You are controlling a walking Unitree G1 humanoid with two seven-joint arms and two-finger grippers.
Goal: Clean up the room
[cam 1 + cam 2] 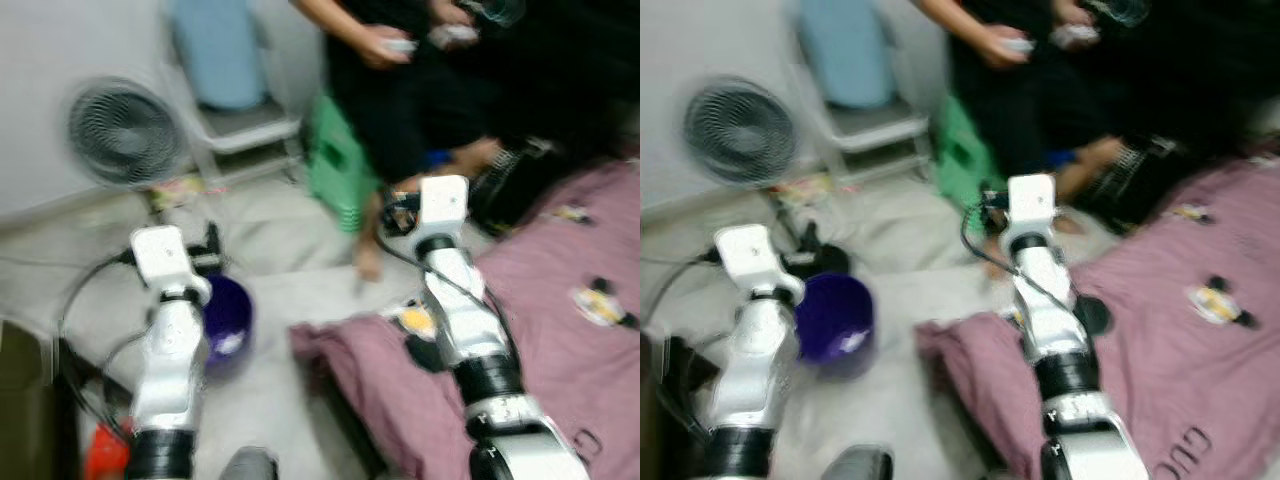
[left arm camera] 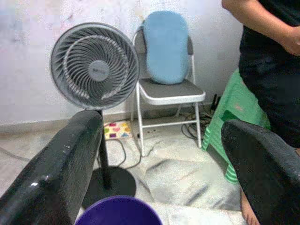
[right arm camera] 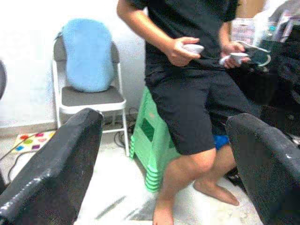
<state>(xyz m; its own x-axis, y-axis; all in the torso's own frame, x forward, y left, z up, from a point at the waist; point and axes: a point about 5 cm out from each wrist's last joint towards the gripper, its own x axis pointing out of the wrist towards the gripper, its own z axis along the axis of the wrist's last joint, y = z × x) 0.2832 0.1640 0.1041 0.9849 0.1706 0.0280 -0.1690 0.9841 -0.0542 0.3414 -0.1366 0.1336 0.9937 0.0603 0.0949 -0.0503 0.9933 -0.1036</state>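
Note:
A mauve blanket lies crumpled on the right, its edge hanging above the pale floor, with small yellow-and-black shapes on it. A purple bucket stands on the floor close to my left arm. My left gripper is held out above the bucket's far rim, and in the left wrist view its fingers stand wide open with nothing between them. My right gripper is held out past the blanket's far edge, towards a person's bare foot. Its fingers are open and empty.
A person sits on a green stool just ahead, holding two controllers. A standing fan and a folding chair with a blue cushion stand by the wall. Cables run over the floor at left, and a red object lies near my base.

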